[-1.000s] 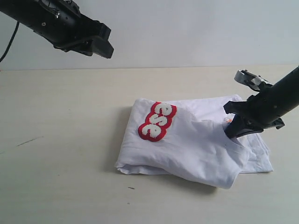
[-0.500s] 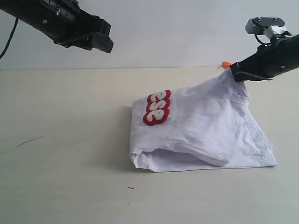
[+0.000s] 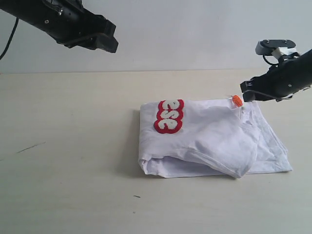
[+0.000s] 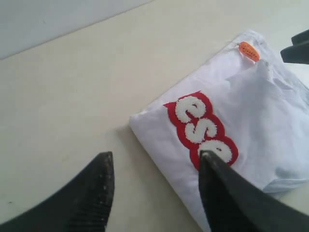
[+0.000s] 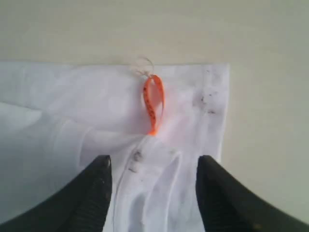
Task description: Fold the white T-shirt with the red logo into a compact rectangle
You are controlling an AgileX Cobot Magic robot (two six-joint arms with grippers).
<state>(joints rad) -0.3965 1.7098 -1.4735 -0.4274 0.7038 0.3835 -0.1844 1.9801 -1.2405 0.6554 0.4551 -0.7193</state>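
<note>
The black right gripper (image 3: 248, 92) is hovering at the right edge of the frame, its fingers (image 5: 96, 193) standing well apart and gripping nothing, just above the collar end of the thin, wrinkled white cotton T-shirt (image 3: 209, 139). A small looped orange neck tag (image 3: 237, 101) is sticking up from the cloth just beside the gripper's tips. The shirt is lying folded in loose layers right of centre, with the red logo patch with fuzzy white letters (image 3: 169, 116) showing "ese" near the bundle's upper left corner. The black left gripper (image 3: 100, 41) is hanging in the upper left of the frame, well apart from the shirt, its jaws parted and empty. A black cable (image 3: 7, 46) is trailing down the left edge. The pale beige tabletop (image 3: 68, 146) is carrying a faint dark scuff (image 3: 29, 147) at left, and a plain grey-white wall (image 3: 195, 34) is filling the background.
</note>
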